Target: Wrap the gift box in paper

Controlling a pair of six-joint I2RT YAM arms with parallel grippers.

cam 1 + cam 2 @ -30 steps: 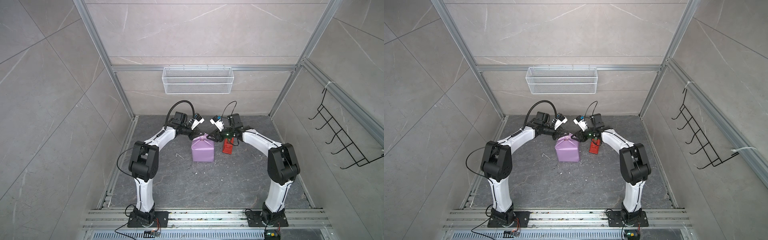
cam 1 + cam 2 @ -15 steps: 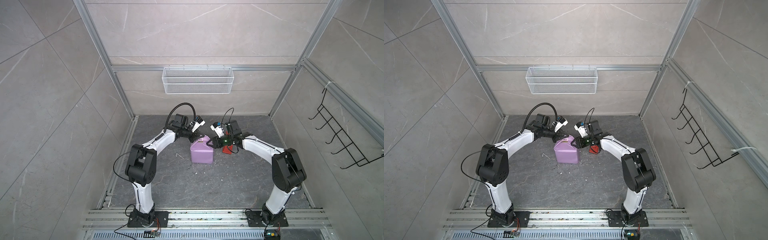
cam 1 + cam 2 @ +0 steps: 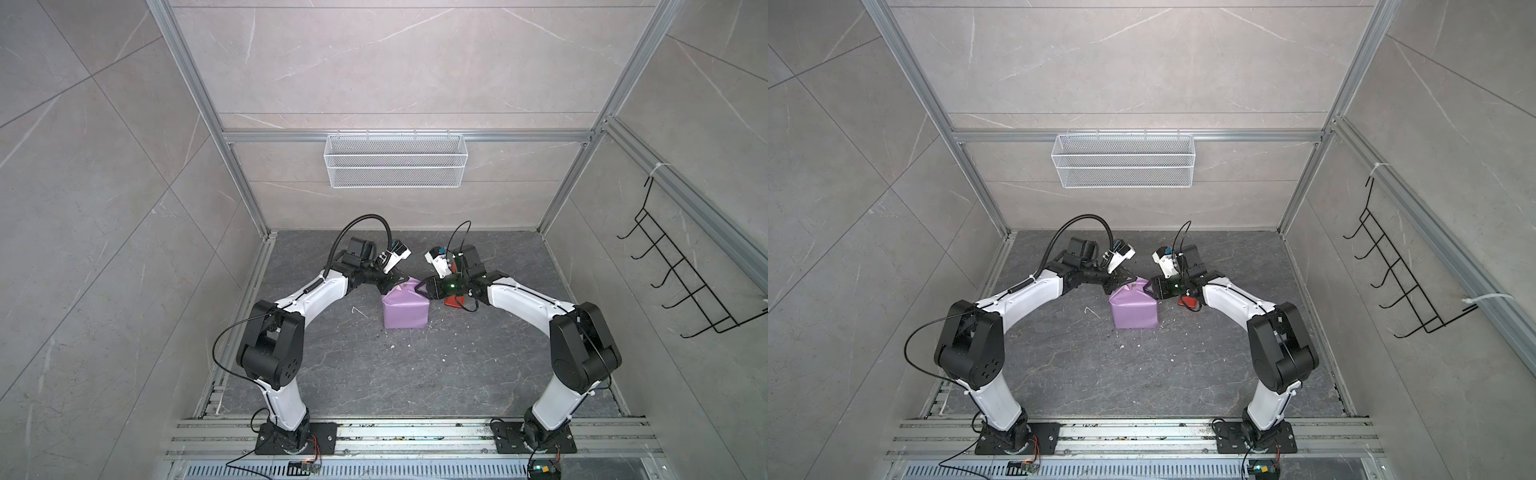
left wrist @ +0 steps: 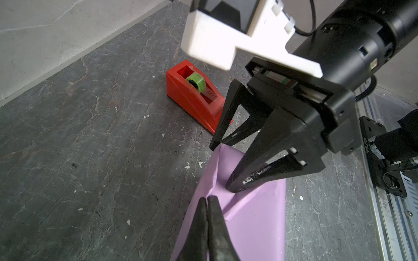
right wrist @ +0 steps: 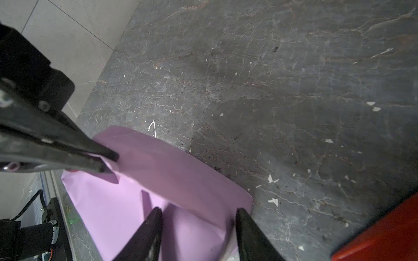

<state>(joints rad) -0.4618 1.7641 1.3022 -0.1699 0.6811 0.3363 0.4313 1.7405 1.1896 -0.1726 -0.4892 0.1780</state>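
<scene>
Dark marbled floor [image 3: 374, 374], flecked white, inside grey tiled walls [image 3: 83, 208]; lilac paper [image 3: 405, 309], folded boxlike, sits mid-frame. The left claw [image 4: 207, 200] pinches its top fold; the right claw [image 4: 222, 167] gapes just over it

Even soft light, faint shadows; top-view edges bowed; right claw [image 5: 199, 210] blurred.

Lab robot cell. Aluminium-profile frame [image 3: 291, 136], grey stone-look wall panels [image 3: 395, 62], dark slab floor [image 3: 374, 374]. Slotted rail [image 3: 415, 432] carrying both arm bases [image 3: 291, 440] well in front of the left gripper [image 3: 397, 281]; mesh basket [image 3: 395, 166] beyond it; hook rack [image 3: 685, 269] outboard of the right gripper [image 3: 420, 289].
</scene>
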